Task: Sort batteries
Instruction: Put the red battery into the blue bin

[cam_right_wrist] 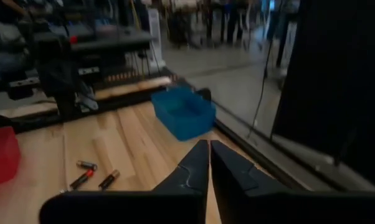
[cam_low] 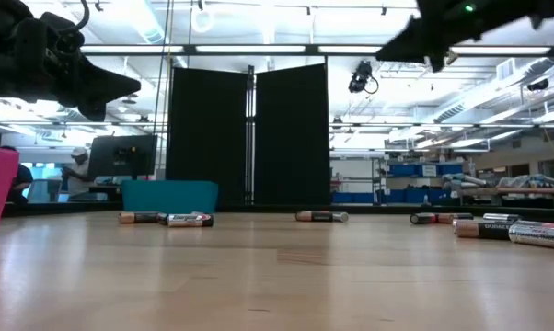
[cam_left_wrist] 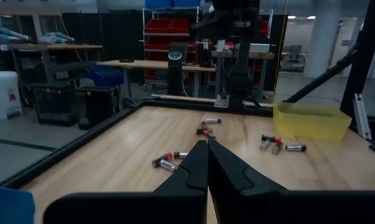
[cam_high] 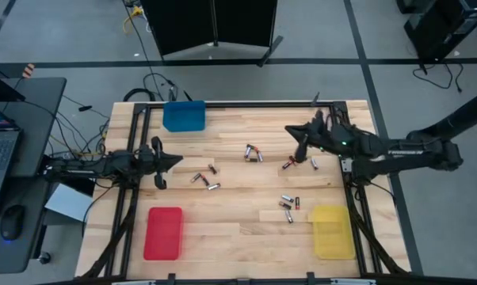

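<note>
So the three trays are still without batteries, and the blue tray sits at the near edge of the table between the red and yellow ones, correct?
Not quite. The blue tray sits alone at the far edge, not the near one, as the high view shows. The red tray and yellow tray are at the near edge, and all three hold no batteries.

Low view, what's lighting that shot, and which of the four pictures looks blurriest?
Low view: bright ceiling strip lights and lit rafters behind the dark screens, so both arms read as silhouettes; the nearest batteries at the right edge look soft. Right wrist view: blurriest overall, the blue tray and the room behind smeared. High view: even light, faint shadows on the table.
</note>
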You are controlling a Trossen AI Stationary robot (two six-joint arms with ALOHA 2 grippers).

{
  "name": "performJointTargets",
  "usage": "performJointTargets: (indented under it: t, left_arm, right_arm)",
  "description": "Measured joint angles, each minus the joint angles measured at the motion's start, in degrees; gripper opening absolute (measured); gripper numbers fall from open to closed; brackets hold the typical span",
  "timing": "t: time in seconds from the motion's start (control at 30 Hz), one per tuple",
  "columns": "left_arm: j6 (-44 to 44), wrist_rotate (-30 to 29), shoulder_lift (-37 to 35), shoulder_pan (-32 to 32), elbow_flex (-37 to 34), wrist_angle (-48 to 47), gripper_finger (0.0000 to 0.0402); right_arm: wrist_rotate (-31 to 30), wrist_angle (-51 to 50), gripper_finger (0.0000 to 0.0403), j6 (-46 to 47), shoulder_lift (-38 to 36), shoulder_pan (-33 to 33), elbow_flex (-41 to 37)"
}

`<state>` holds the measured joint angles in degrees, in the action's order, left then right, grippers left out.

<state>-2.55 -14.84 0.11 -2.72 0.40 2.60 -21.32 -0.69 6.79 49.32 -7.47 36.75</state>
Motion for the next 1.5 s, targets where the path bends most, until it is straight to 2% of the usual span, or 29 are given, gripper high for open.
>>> performJointTargets:
  t: [0.27, 0.5, 0.67, 0.83, 1.07, 1.3, 1.5]
  left_arm:
    - [-0.7, 0.62, 2.14, 0.0, 0.0, -0.14, 0.0012]
    - [-2.09, 0.58, 3.35, 0.0, 0.0, -0.14, 0.0012]
    - [-2.23, 0.36, 4.32, 0.0, 0.0, 0.2, 0.0012]
    - [-2.54, -3.88, 5.17, 0.02, 0.0, 0.69, 0.0012]
    - [-2.25, -5.06, 7.11, 0.13, 0.0, 0.76, 0.0012]
    - [-2.35, -3.23, 9.82, 0.13, 0.0, 0.71, 0.0012]
    - [1.49, -3.3, 11.21, 0.13, 0.0, 3.41, 0.0012]
  right_arm:
    - [0.05, -12.91, 0.0066, 5.69, 13.3, -0.28, 12.8]
    - [1.8, -14.69, 0.008, 7.57, 22.29, -0.83, 17.55]
    - [8.37, -16.15, 0.0083, 11.41, 27.66, -4.08, 19.63]
    - [16.19, -16.49, 0.0085, 11.11, 33.11, -7.93, 20.92]
    - [21.13, -17.01, 0.0104, 8.64, 39.67, -12.08, 21.6]
    - [19.35, -16.67, 0.0159, 6.64, 44.32, -12.57, 21.6]
    - [17.64, -14.5, 0.0195, 4.96, 49.68, -12.59, 21.6]
